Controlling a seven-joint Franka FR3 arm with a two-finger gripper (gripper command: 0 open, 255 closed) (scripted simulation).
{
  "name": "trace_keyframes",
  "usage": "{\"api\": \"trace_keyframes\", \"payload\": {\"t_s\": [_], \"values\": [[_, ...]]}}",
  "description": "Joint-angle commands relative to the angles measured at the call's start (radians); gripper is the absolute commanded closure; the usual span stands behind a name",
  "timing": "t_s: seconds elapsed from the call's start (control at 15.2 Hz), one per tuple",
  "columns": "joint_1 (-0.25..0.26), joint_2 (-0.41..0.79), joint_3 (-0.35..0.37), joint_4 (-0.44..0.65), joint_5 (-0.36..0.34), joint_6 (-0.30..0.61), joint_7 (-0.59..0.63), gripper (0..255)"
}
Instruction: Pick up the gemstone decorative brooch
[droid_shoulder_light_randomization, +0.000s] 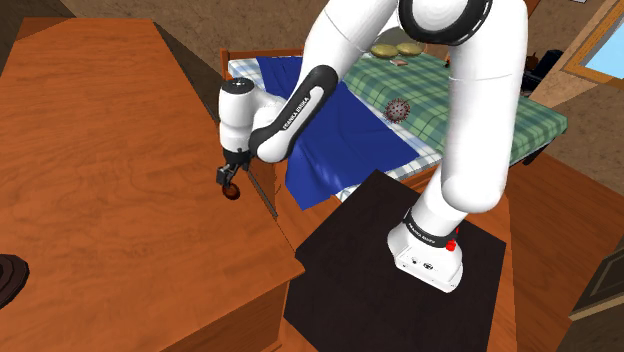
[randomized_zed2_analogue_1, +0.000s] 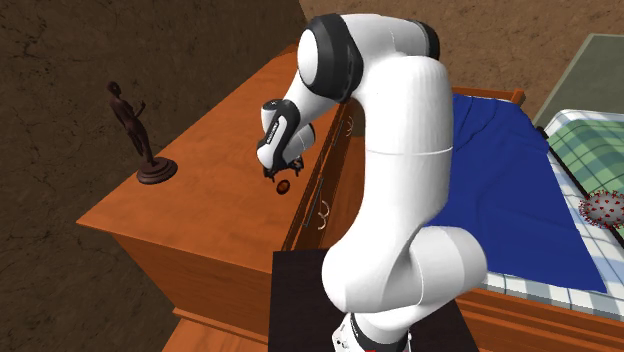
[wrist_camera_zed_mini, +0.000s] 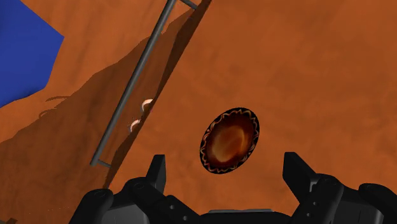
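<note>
While hanging low over the wooden dresser top (droid_shoulder_light_randomization: 110, 150), centre-left in the shoulder view, aimed straight down: black gripper (droid_shoulder_light_randomization: 231, 182) directly above the gemstone brooch (droid_shoulder_light_randomization: 234, 191). Spread wide, clasping nothing. In the wrist view, fingers (wrist_camera_zed_mini: 156, 172) hovering either side of the oval, bare wood visible in both gaps, so no contact. Brooch flat on the wood, mid-frame there, close to the front edge of the top. Likely lined up this way to close across the oval's short axis. Judged pre-grasp, with descent and squeeze not yet done.

Surroundings, left to right in the second exterior view:
- Far left, dark figurine (randomized_zed2_analogue_1: 130, 120) on a round base, well apart from the brooch, no obstacle.
- Open wood between.
- Gripper and brooch at centre.
- Just right of them, below the edge, curled drawer pull (randomized_zed2_analogue_1: 325, 214) on the dresser front. In the wrist view also a thin grey bar (wrist_camera_zed_mini: 137, 76) running along that edge, left of the brooch.
- Further right, blue blanket (randomized_zed2_analogue_1: 500, 160) on the bed.
- At the far right edge, a spiky ball (randomized_zed2_analogue_1: 604, 208) on the plaid bedcover (randomized_zed2_analogue_1: 585, 150).

Black stand (droid_shoulder_light_randomization: 350, 250) at lower centre in the shoulder view, under the arm's base.

No clutter blocking the approach. Main worries, as judgement:
- Thin flat piece on hard wood, needing the tips right down at the surface to catch its rim.
- Nearness of the edge, hence a risk of nudging the brooch off toward the drawer front during closing.
</note>
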Motion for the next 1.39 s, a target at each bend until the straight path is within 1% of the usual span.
{"api": "trace_keyframes", "payload": {"t_s": [0.0, 0.07, 0.53, 0.66, 0.73, 1.32], "values": [[0.033, 0.08, -0.029, 0.062, -0.036, 0.02, 0.032, 0], [0.045, 0.107, -0.037, 0.085, -0.045, 0.024, 0.041, 0], [0.082, 0.193, -0.085, 0.115, -0.087, 0.084, 0.081, 0], [0.085, 0.2, -0.089, 0.118, -0.09, 0.088, 0.084, 0], [0.087, 0.202, -0.089, 0.12, -0.09, 0.088, 0.085, 255], [0.085, 0.2, -0.089, 0.118, -0.09, 0.088, 0.084, 255]]}}
